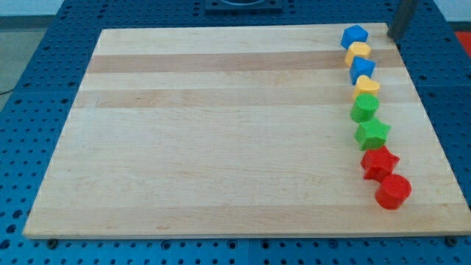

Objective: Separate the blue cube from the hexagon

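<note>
Several blocks stand in one touching column down the view's right side of the wooden board [221, 132]. From the top they are a blue many-sided block [354, 36], a yellow rounded block [358, 51], the blue cube [362, 69], a yellow heart [366, 86], a green round block, a green star [373, 133], a red star [379, 162] and a red round block [393, 191]. My tip [391, 35] is at the board's top right corner, a short way right of the top blue block and touching no block.
The board lies on a blue perforated table [44, 44]. The block column runs close to the board's right edge [434, 140]. The red round block sits near the bottom right corner.
</note>
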Available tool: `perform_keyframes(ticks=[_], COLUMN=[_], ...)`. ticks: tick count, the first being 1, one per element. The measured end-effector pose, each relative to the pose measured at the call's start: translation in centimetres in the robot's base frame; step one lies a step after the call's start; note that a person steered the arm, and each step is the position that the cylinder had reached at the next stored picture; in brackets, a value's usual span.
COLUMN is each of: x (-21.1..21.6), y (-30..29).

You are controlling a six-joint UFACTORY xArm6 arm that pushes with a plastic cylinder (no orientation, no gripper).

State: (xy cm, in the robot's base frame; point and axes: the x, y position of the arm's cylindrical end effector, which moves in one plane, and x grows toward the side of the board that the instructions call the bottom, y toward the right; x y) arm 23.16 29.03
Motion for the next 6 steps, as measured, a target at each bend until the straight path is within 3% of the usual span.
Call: perform_keyframes(ticks=[6], x=[3.7], y=[-12.0])
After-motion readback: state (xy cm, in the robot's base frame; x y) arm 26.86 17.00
